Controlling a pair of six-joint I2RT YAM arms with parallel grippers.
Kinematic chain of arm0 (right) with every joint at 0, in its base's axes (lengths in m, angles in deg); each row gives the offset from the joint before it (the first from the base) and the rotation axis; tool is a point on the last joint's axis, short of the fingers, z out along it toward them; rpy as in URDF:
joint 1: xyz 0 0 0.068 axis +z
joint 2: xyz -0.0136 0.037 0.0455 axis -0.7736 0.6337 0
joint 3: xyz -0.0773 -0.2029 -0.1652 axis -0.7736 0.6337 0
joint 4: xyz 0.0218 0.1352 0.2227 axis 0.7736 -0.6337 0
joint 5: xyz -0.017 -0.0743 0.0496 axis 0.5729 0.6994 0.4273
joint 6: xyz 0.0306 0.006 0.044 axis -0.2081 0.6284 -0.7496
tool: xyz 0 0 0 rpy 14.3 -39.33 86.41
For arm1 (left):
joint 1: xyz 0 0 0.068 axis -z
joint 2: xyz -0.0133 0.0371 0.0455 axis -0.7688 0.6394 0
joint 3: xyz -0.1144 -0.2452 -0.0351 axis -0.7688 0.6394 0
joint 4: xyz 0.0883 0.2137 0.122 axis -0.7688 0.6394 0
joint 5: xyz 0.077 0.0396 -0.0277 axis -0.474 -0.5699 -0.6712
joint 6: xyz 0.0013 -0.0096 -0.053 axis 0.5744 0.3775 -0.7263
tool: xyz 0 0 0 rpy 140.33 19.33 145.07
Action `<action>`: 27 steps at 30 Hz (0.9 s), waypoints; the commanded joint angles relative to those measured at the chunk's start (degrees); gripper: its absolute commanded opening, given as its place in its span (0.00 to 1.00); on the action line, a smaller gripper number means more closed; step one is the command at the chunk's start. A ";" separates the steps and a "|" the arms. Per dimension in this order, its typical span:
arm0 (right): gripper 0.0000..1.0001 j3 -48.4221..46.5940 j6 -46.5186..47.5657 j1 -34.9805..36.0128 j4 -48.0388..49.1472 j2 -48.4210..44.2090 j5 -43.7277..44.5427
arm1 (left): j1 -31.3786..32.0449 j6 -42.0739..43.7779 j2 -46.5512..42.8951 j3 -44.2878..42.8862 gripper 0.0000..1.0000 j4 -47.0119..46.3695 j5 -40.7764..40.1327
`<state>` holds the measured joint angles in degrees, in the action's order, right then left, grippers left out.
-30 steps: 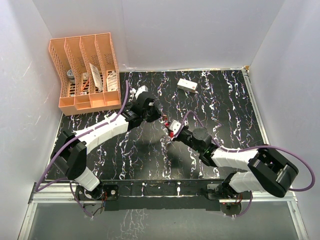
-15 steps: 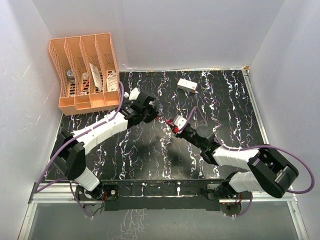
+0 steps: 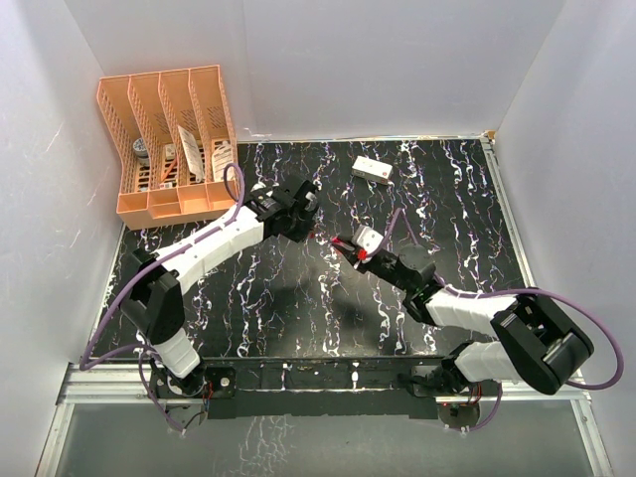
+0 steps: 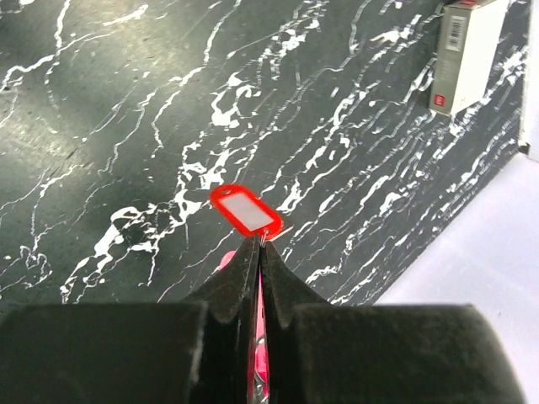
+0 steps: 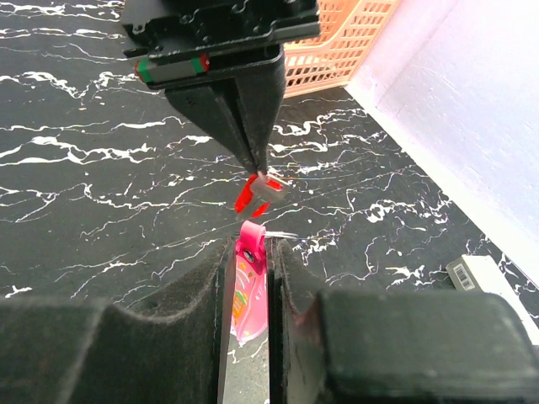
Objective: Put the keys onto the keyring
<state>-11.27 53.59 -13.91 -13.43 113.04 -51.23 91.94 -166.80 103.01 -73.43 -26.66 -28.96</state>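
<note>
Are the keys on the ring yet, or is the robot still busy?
Not yet. Done: both pieces are picked up. In hand: the left end effector pinches the red key, and the right end effector grips the keyring by its pink tag, close below it. Left: threading the red key on, then the pale key, which I cannot spot.

Red-headed key (image 4: 245, 210) aloft, tilted, just above upright pink-tagged keyring (image 5: 250, 273)

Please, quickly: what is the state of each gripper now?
Left gripper: closed on the red key.
Right gripper: closed on the keyring's pink tag.
</note>
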 commanded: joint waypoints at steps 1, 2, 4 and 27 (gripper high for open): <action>0.00 -1.05 -0.98 -1.63 2.41 -1.82 -5.40 | -0.28 -6.69 -0.29 -0.85 0.00 4.78 1.42; 0.00 -1.27 -1.03 -2.00 1.85 -1.93 -6.22 | -0.28 -7.07 -0.39 -0.63 0.00 4.53 1.62; 0.00 -1.44 -1.29 -2.79 1.39 -1.88 -7.86 | -0.21 -7.62 -0.33 -0.61 0.00 4.80 2.17; 0.00 -5.32 -0.69 -3.99 -0.63 3.17 -17.30 | -0.03 -8.27 2.51 -3.86 0.00 8.91 3.54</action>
<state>-13.79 52.57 -17.80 -16.18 115.43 -67.16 91.94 -174.26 105.98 -74.81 -20.32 -25.40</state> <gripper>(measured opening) 0.007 0.007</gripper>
